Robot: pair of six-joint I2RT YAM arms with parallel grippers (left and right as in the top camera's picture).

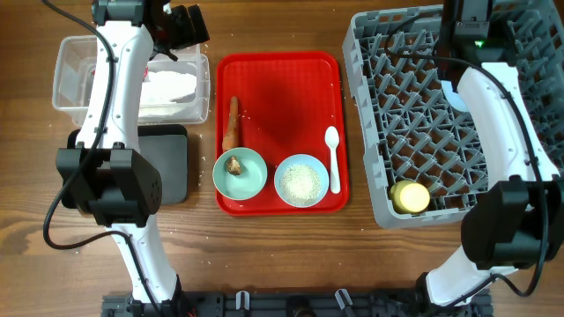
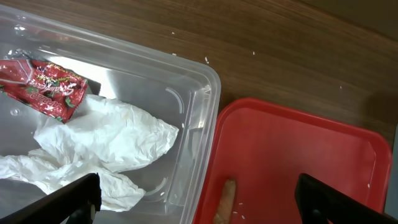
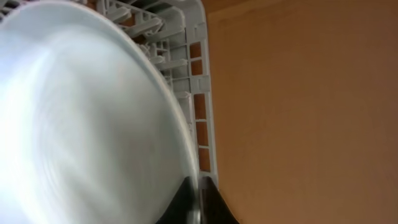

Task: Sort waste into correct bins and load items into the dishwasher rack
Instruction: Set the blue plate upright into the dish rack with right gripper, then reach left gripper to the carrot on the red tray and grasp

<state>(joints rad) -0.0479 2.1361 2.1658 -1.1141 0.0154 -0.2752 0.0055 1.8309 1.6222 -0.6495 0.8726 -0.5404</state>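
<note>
My left gripper [image 2: 199, 208] is open and empty above the right end of the clear tub [image 2: 208, 81], also in the overhead view [image 1: 183, 26]. The tub holds the red wrapper [image 2: 46, 87] and the white napkin [image 2: 106, 143]. The carrot piece [image 1: 233, 123] lies on the red tray [image 1: 282, 79]. One teal bowl [image 1: 240, 173] holds a brown scrap, the other [image 1: 301, 180] holds rice. The white spoon [image 1: 332, 150] lies beside them. My right gripper [image 3: 198, 202] is shut on the rim of the pale blue plate [image 3: 87, 124], held on edge over the grey rack [image 1: 414, 114]. The yellow cup [image 1: 411, 196] sits in the rack's front left corner.
The black tray [image 1: 167, 158] lies in front of the clear tub, partly under my left arm. Grains of rice are scattered on the red tray and on the wooden table [image 1: 282, 264].
</note>
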